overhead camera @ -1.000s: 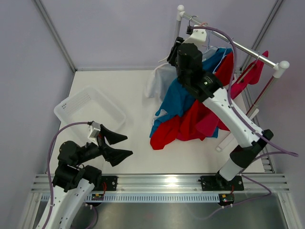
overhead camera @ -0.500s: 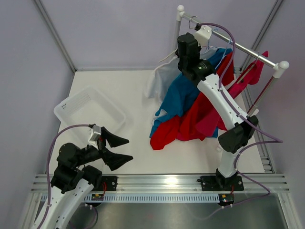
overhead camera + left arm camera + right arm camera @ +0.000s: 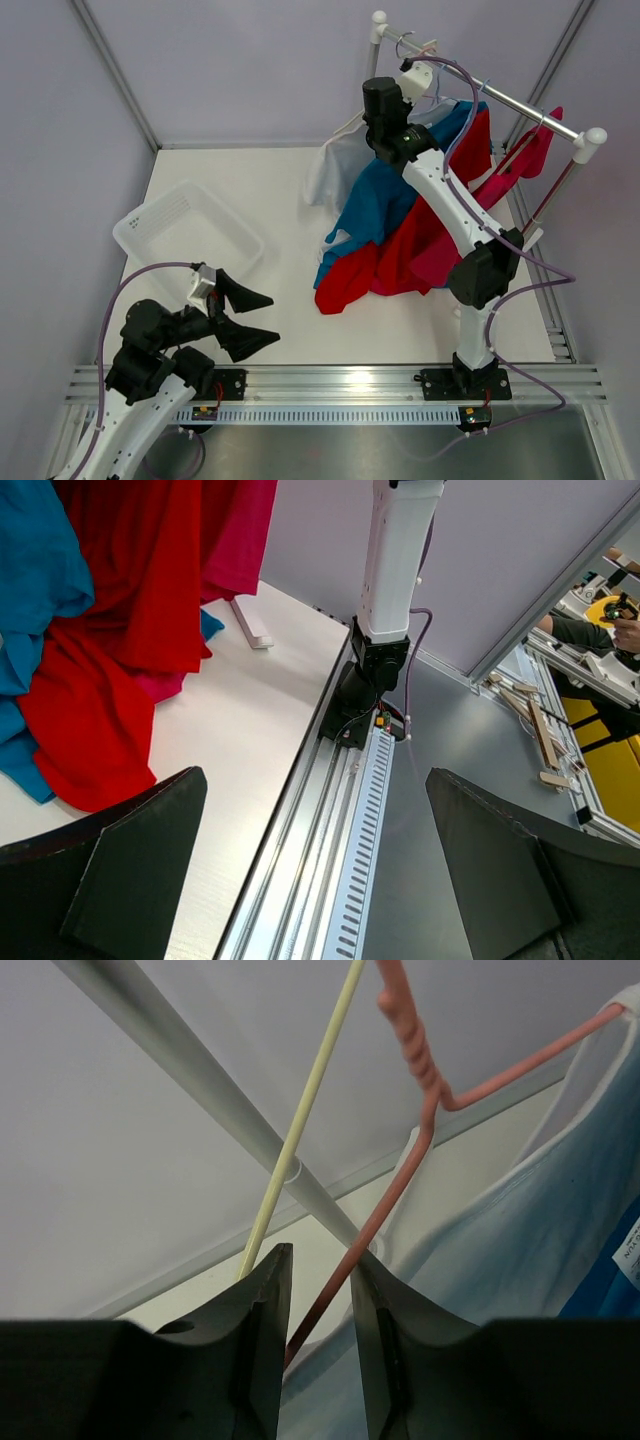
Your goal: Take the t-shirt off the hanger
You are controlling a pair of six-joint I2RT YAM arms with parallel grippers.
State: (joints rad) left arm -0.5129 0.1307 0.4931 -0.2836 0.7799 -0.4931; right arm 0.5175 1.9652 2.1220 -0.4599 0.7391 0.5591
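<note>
The pale shirt (image 3: 540, 1210) hangs on the pink hanger (image 3: 408, 1042) at the rack (image 3: 525, 108), our right gripper (image 3: 320, 1260) a little apart around the wire, our left gripper (image 3: 315, 775) wide apart far off, so we fear a pull may slip or drag the hanger down.

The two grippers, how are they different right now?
The left gripper is spread wide open; the right gripper has fingers a little apart. The left gripper holds nothing, high over the table; the right gripper is up by the rail with the pink hanger between its fingers, maybe pinching it, I can't tell. Both have two black fingers.
</note>
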